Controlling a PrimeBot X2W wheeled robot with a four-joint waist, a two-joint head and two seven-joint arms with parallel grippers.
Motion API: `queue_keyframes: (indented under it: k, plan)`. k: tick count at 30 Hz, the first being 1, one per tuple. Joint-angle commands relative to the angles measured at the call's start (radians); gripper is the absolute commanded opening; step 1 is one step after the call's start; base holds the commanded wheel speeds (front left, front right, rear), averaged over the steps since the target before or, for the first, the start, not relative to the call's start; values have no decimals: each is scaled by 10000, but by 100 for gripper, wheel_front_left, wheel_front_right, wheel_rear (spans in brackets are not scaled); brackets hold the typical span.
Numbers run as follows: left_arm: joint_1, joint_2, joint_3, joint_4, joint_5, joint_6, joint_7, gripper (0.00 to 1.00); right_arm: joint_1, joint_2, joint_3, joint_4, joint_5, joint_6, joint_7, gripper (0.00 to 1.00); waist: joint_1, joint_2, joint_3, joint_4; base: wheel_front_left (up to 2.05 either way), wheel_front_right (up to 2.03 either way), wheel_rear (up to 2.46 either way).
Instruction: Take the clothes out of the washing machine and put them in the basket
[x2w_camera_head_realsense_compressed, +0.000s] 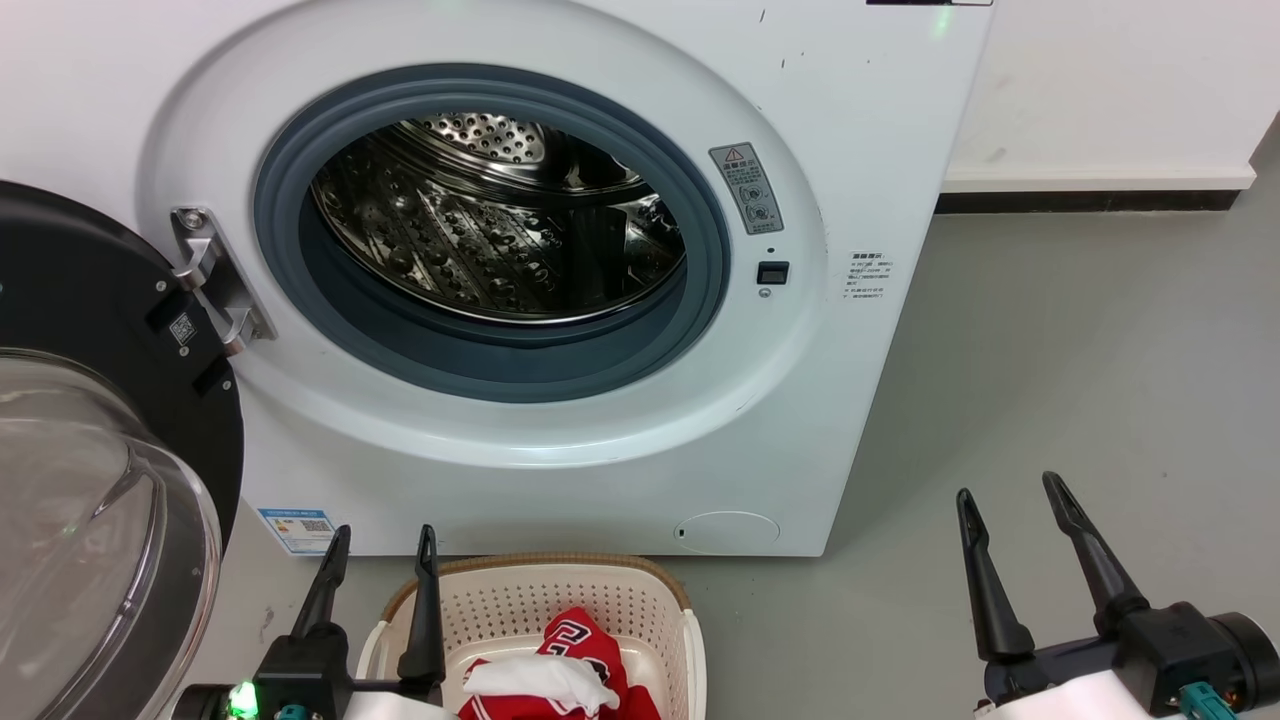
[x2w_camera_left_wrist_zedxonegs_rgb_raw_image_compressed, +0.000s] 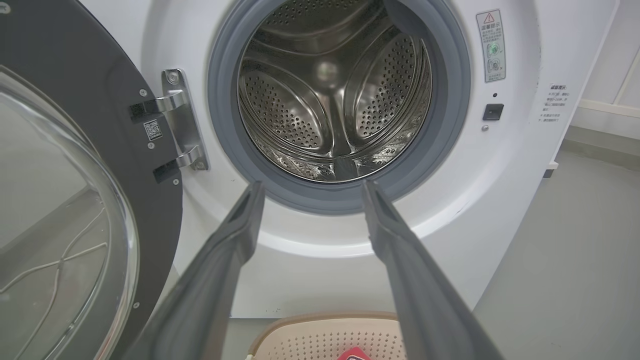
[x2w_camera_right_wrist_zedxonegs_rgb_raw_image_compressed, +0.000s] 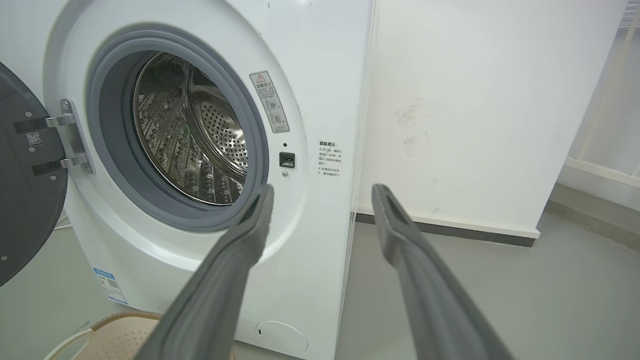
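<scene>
The white washing machine (x2w_camera_head_realsense_compressed: 560, 470) stands with its black-rimmed glass door (x2w_camera_head_realsense_compressed: 90, 480) swung open to the left. Its steel drum (x2w_camera_head_realsense_compressed: 500, 220) holds no fabric that I can see. The cream basket (x2w_camera_head_realsense_compressed: 640, 600) sits on the floor in front of the machine. The red clothes (x2w_camera_head_realsense_compressed: 585, 650) with a white cloth part (x2w_camera_head_realsense_compressed: 540, 680) lie inside it. My left gripper (x2w_camera_head_realsense_compressed: 385, 540) is open just above the basket's left rim, holding nothing. Off to the right, over bare floor, my right gripper (x2w_camera_head_realsense_compressed: 1010, 490) is open and holds nothing. The drum (x2w_camera_left_wrist_zedxonegs_rgb_raw_image_compressed: 335, 95) looks bare in the left wrist view too.
The open door (x2w_camera_left_wrist_zedxonegs_rgb_raw_image_compressed: 70, 200) juts out on the left, close beside my left arm. A white wall with a dark baseboard (x2w_camera_head_realsense_compressed: 1090, 200) runs behind the machine on the right. Grey floor (x2w_camera_head_realsense_compressed: 1050, 380) spreads to the right of the machine.
</scene>
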Motion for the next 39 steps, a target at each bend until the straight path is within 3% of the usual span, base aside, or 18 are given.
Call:
queue_keyframes:
  k: [1,2,7,23,39]
  plan:
    - [49,-21,32,11,70,38,-26,100,55,5,23,12,5,-7,-19,100,0,-1,1,-5,0,0,0]
    - [4,0,5,35,2,20,0,0,9,0,9,24,14,0,2,0,0,-1,0,-4,0,0,0]
    - [78,-8,20,484,-208,7,106,0,106,-2,22,393,223,0,32,0,0,-1,-1,-3,0,0,0]
    - [-394,-9,323,769,-3474,-266,879,0,-394,-221,-41,914,3827,-1,599,0,0,-1,-1,17,0,0,0]
    - [-763,-11,558,991,-6044,-486,1486,0,-772,-331,-160,1313,6580,-1,1097,0,0,-1,-1,36,0,0,0]
